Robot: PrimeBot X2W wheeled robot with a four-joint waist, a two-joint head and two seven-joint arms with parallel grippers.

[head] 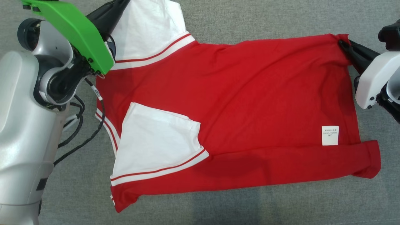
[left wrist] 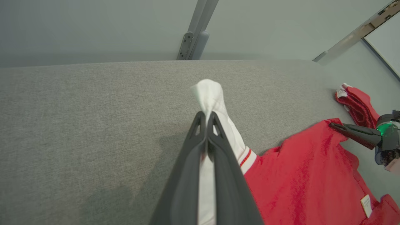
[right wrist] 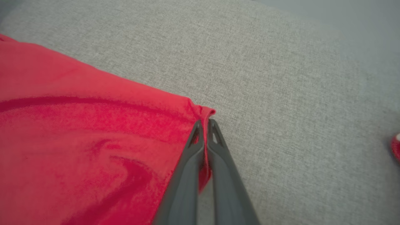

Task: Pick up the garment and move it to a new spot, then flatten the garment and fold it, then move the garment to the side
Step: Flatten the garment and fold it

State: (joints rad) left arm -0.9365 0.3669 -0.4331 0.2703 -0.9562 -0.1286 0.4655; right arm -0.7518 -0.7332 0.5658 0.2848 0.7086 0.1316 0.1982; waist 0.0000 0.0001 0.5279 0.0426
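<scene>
The grey cloth-covered counter (head: 281, 18) runs under everything I see from the head camera. Spread across it lies the garment (head: 250, 93), red body flat with shallow creases, collar end toward my left, hem toward my right. Its near white sleeve (head: 156, 143) is folded in over the red chest, and the lower hem corner is turned over on itself.

My left arm (head: 18, 125) comes up along the left edge, bent at the wrist, its green cover (head: 75, 31) angled across toward the far white sleeve (head: 147, 28). My right arm's white wrist housing (head: 372, 81) enters from the right edge and points inward at the far hem corner.

The left pincer (left wrist: 206, 114) is clenched on the far sleeve, with a tuft of white cloth bunched up past its tips. The right pincer (right wrist: 205, 122) is clenched on the red hem corner, a small fold of cloth pinched between its tips.

A red-and-white bundle (left wrist: 356, 103) sits apart from the hem, beyond the right pincer. The white label (head: 330, 135) lies flat near the hem.
</scene>
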